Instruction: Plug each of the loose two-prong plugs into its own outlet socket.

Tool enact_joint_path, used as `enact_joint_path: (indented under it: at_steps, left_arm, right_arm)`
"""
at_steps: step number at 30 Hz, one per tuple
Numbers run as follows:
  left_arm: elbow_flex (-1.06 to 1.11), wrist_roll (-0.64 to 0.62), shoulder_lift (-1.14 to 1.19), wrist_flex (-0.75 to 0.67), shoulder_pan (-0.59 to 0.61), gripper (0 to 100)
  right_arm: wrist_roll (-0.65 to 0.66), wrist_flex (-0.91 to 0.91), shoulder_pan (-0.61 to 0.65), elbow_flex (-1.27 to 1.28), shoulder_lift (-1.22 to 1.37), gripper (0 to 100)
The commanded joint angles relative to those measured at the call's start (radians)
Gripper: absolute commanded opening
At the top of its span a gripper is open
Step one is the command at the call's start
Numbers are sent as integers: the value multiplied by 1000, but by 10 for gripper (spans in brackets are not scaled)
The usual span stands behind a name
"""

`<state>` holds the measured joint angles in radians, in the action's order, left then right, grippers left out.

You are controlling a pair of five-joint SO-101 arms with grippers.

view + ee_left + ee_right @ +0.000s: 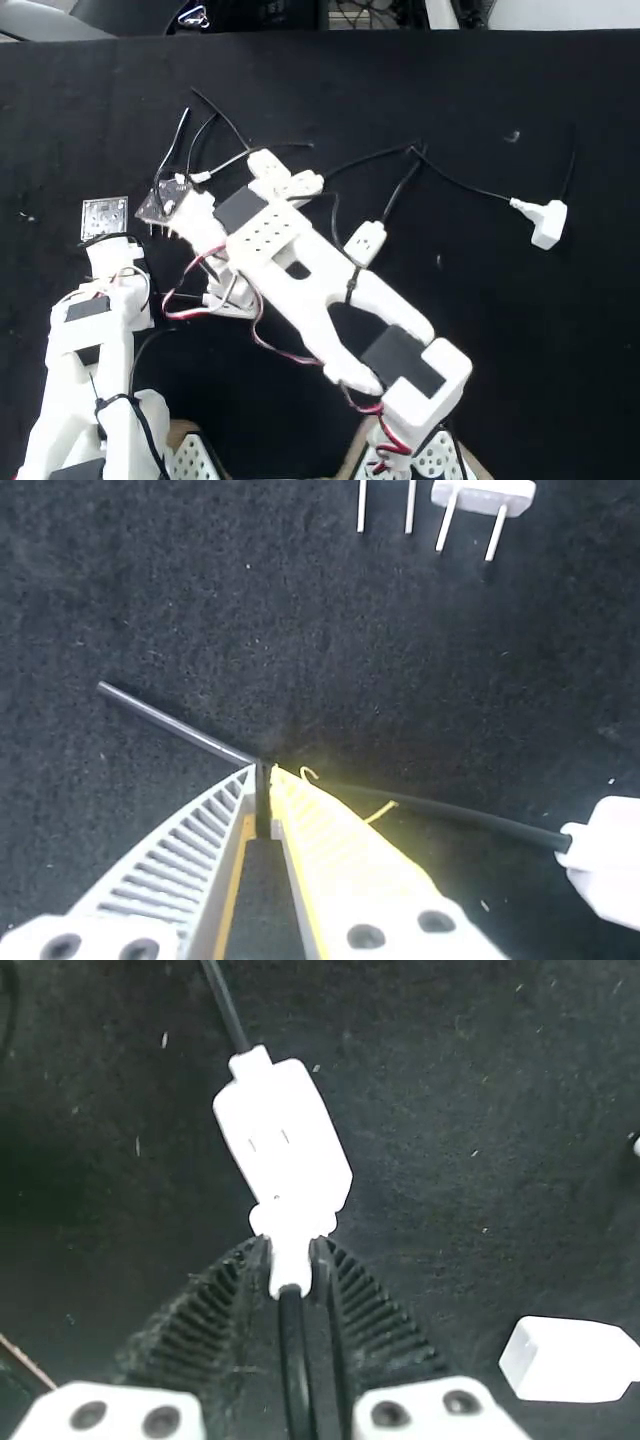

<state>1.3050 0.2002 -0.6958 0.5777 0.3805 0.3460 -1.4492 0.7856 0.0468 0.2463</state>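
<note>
A black table [500, 100] carries two white arms. The right arm [300, 270] stretches diagonally toward the middle, and the left arm [85, 340] sits near the front left corner. From above, the right arm's end lies in a cluster of white pieces and black wires too tangled to count. Two white cable ends lie apart from the cluster: one [365, 243] just beside that arm, the other [547, 222] well off to the right. The right wrist view shows what the high view hides. The right gripper [290, 1255] has its fingers clamped on a white plug [290, 1232] whose front meets a white socket [285, 1145] with two slots. Whether the plug is fully seated cannot be told. One white block [570, 1360] lies near them. In the left wrist view, the left gripper [262, 780] is pinched shut on one thin black cable [170, 718]. Beyond it stand four metal prongs [445, 525], two of them on a second plug [483, 492].
</note>
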Motion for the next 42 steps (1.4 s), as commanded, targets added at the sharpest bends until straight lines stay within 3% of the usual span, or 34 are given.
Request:
enact_joint_path:
  at_steps: [1, 12, 25, 31, 37, 42]
  left_arm:
    - [-5, -9, -23, -12, 10, 30]
    - [-5, -9, -23, -12, 10, 30]
    - [-5, -9, -23, -12, 10, 30]
    - [-5, -9, -23, -12, 10, 30]
    - [-5, -9, -23, -12, 10, 30]
    - [-5, -9, -23, -12, 10, 30]
  right_arm:
    - [-5, 18, 51, 133, -38, 11]
    - [-5, 83, 46, 140, -67, 11]
    - [-3, -25, 52, -124, 140, 11]
    - [0, -44, 48, -36, 113, 11]
    - [-3, 81, 48, 170, -45, 11]
    - [-3, 104, 46, 194, -64, 11]
